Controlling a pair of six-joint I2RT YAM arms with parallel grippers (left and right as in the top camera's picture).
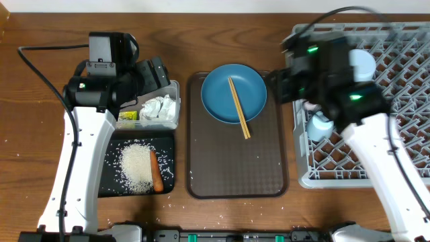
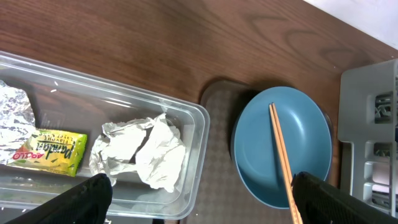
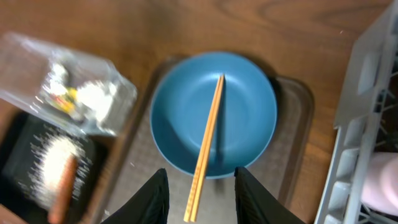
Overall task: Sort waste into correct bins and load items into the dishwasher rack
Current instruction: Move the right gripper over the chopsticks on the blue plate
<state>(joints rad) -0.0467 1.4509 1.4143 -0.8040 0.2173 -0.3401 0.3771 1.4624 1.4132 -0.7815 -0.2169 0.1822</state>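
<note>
The dark blue plate (image 1: 218, 101) lies at the back of the brown serving tray (image 1: 235, 168), with the wooden chopsticks (image 1: 238, 107) across it. The clear tub (image 1: 176, 87) holds the crumpled tissue (image 2: 146, 152), the yellow-green wrapper (image 2: 50, 150) and the foil scrap (image 2: 15, 115). Rice (image 1: 138, 168) and the carrot (image 1: 156, 171) lie in the black tray (image 1: 168, 144). My left gripper (image 2: 205, 202) hangs wide open over the tub's right end, holding nothing. My right gripper (image 3: 200, 199) is open and empty, high above the plate (image 3: 242, 112) near the grey rack (image 1: 403, 81). The chopsticks (image 3: 208, 137) show far below, between its fingers.
The rack holds a light blue cup (image 1: 321, 124) at its left side, a pale round vessel (image 1: 363, 64) further back, and a pink cup (image 3: 379, 180). A few rice grains are scattered in the black tray around the pile.
</note>
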